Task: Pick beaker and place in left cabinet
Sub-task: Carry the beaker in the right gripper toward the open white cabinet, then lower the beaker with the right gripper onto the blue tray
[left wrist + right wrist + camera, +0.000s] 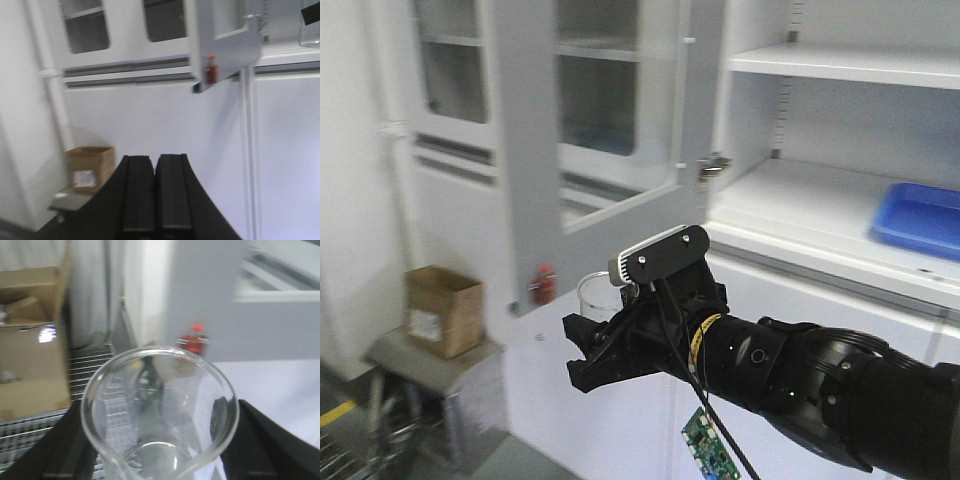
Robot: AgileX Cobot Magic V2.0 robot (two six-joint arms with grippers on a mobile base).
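Exterior front-facing view: right gripper (pixel 588 350) clasps the lifted beaker (pixel 597 291) below the left cabinet (pixel 790 200), placing remains; left gripper (pixel 155 162) jaws pressed together, empty.

No text can be read in any view. The white label (pixel 423 323) on the cardboard box (pixel 443 310) carries dark print too blurred to make out, and so does the yellow band (pixel 703 336) around the right arm (pixel 800 380). The beaker (pixel 160 410) shows no legible figures, and the red tag (pixel 542 284) on the cabinet door (pixel 535 150) is only a blur.
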